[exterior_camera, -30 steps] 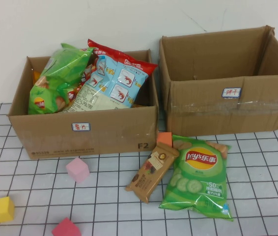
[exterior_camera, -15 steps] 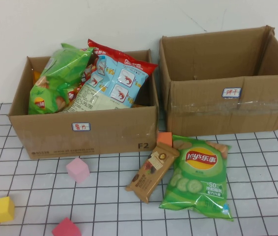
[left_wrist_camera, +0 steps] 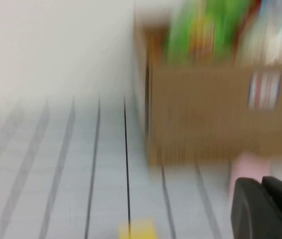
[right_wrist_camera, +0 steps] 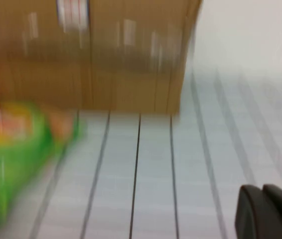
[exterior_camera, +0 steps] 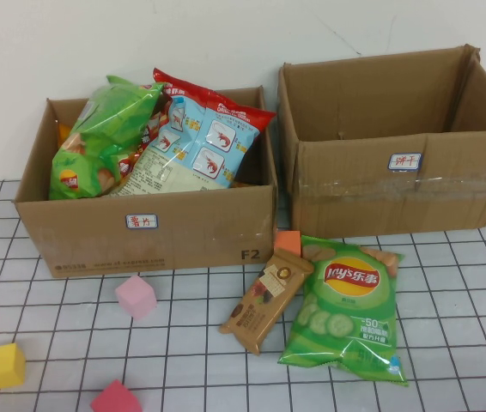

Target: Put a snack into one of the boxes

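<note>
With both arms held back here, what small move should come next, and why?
Probably reach the right end effector, shut and off the high view, toward the chips bag lying before the empty right box. The left end effector sits well back from the full left box.

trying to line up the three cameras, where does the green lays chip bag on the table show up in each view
High view: the green chip bag lies flat on the gridded table, in front of the right box, beside a brown snack bar.
Left wrist view: not in it; the left box, the yellow and pink blocks and the left gripper.
Right wrist view: green blur at the frame's edge, before the right box; right gripper shut.
Shared landmark: the table's black grid lines.
</note>
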### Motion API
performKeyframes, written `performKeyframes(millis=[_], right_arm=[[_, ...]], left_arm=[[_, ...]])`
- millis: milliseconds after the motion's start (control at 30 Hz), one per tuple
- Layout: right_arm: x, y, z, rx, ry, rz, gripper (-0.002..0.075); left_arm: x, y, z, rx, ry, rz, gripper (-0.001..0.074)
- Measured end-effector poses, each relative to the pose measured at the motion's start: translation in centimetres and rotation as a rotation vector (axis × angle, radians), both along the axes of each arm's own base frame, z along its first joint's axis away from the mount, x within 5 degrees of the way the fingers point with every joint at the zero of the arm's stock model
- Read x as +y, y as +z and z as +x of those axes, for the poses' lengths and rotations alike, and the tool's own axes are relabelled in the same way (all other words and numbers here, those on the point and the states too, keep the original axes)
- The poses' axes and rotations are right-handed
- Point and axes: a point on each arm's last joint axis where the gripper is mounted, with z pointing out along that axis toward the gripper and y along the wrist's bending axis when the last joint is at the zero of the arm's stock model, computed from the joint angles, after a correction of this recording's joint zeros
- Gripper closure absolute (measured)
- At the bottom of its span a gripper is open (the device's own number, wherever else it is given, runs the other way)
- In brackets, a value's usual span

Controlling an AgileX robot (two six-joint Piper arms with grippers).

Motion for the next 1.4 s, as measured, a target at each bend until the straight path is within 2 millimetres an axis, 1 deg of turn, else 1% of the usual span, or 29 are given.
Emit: performKeyframes(millis=[200, 367, 467, 633, 767, 833, 900, 1000, 1067, 1133, 1233, 1300, 1400], right_arm=[[0.0, 3.3, 0.0, -0.365, 0.003, 0.019, 0.0725], [0.0, 5.2, -0.6, -0.586, 0.010, 0.073, 0.0725], [0.0, 5.6, -0.8, -0.629, 0.008, 0.086, 0.0725], [0.0, 5.0, -0.5, -0.551, 0.006, 0.103, 0.0725], [0.0, 4.8, -0.4, -0.522, 0.005, 0.102, 0.0725], [0.0, 5.0, -0.4, -0.480, 0.004, 0.100, 0.0725], [0.0, 5.7, -0.5, -0.419, 0.003, 0.097, 0.0725], [0.0, 7.2, -0.8, -0.318, 0.002, 0.092, 0.0725], [0.0, 7.8, -0.6, -0.206, -0.001, 0.087, 0.0725], [0.1, 8.2, 0.2, -0.090, -0.003, 0.088, 0.0725], [0.3, 8.5, 1.6, 0.076, -0.001, 0.110, 0.0725], [0.5, 8.6, 2.6, 0.169, 0.007, 0.128, 0.0725], [1.0, 8.2, 4.6, 0.324, 0.038, 0.129, 0.0725]], left_arm=[[0.1, 3.5, -0.3, -0.390, 0.013, -0.045, 0.0736], [0.3, 5.5, -1.0, -0.623, 0.022, -0.073, 0.0736], [0.4, 6.2, -1.5, -0.715, 0.025, -0.085, 0.0736], [0.5, 6.8, -1.9, -0.790, 0.027, -0.098, 0.0736], [0.6, 7.0, -2.0, -0.809, 0.028, -0.149, 0.0736], [0.9, 6.9, -1.9, -0.794, 0.048, -0.213, 0.0736], [1.1, 7.0, -1.6, -0.698, 0.065, -0.267, 0.0736], [0.9, 8.6, -1.5, -0.534, 0.060, -0.223, 0.0736], [0.6, 10.2, -1.6, -0.457, 0.031, -0.144, 0.0736], [0.2, 11.6, -1.2, -0.396, 0.002, -0.090, 0.0736], [-0.4, 13.3, 0.0, -0.281, -0.048, -0.037, 0.0736], [-0.9, 13.7, 1.4, -0.182, -0.077, -0.011, 0.0736], [-1.4, 13.6, 3.6, -0.042, -0.109, 0.010, 0.0736]])
